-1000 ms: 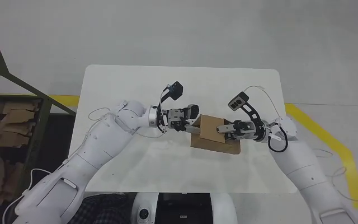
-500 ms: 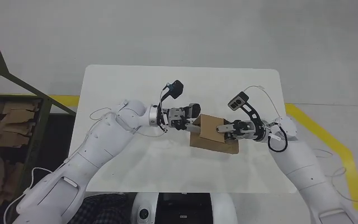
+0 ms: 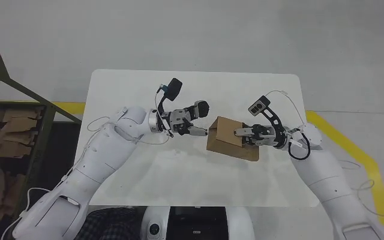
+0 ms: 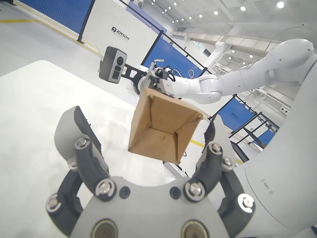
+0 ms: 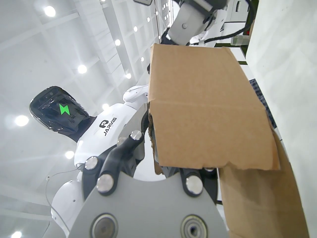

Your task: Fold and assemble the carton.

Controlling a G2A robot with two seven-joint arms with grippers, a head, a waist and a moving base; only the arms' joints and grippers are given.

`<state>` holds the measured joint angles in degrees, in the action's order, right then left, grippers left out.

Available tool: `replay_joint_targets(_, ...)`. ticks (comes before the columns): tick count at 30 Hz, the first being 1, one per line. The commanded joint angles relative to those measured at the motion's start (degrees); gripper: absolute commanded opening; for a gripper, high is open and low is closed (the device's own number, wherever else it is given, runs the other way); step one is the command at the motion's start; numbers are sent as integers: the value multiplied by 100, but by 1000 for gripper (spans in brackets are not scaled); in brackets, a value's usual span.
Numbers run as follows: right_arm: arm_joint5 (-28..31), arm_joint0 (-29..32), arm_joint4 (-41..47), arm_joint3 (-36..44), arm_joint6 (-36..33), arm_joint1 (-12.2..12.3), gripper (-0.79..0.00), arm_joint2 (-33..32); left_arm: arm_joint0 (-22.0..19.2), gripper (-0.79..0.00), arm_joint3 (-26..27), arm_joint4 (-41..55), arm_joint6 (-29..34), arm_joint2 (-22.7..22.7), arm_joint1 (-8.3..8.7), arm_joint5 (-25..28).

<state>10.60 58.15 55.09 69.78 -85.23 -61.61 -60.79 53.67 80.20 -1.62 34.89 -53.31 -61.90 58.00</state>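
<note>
The brown carton [image 3: 231, 139] is held up above the middle of the white table [image 3: 126, 90], tilted. My right gripper [image 3: 243, 133] is shut on its right-hand wall. In the right wrist view the carton's outer side [image 5: 203, 110] is close up, with one finger [image 5: 146, 125] pressed on its edge. My left gripper [image 3: 197, 117] hangs open just left of the carton, not touching it. In the left wrist view the carton's open end [image 4: 163, 127] faces me between the spread fingers [image 4: 81, 130], and its folded inner flaps show.
A rack with flat cardboard [image 3: 18, 129] stands off the table's left side. Bare table surface lies all around the carton. The table's front edge [image 3: 210, 205] is near the robot.
My left gripper has drawn back from the carton's left end, up and to the left, and turned. The right gripper has tilted the carton slightly.
</note>
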Motion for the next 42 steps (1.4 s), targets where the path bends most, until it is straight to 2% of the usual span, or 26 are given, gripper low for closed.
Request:
replay_joint_targets(1, -42, -22, -16, -41, 59, -7, -785, -14, 21, 0, 143, -158, -59, -29, 6, 0)
replay_joint_targets(7, -128, -76, -69, -175, 212, -30, -785, -56, 30, 0, 441, -904, -429, -66, 22, 0)
replay_joint_targets(11, -145, -95, -97, -216, 220, -46, -785, -67, 6, 0, 626, -1691, -959, -53, 55, 0)
replay_joint_targets(17, -218, -131, -182, -277, 158, -66, -785, -62, -111, 0, 634, -3536, -2406, 162, 171, 0)
replay_joint_targets(24, -203, -169, -293, -341, 143, -83, -785, -89, -492, 0, 55, -5448, -4546, 844, 385, 0)
replay_joint_targets(30, -99, -216, -497, -367, 190, -101, -785, -78, -882, 0, -460, -6426, -6114, 1505, 540, 0)
replay_joint_targets(42, -9, -227, -545, -364, 282, -116, -785, -74, -882, 0, -460, -6426, -6114, 1505, 540, 0)
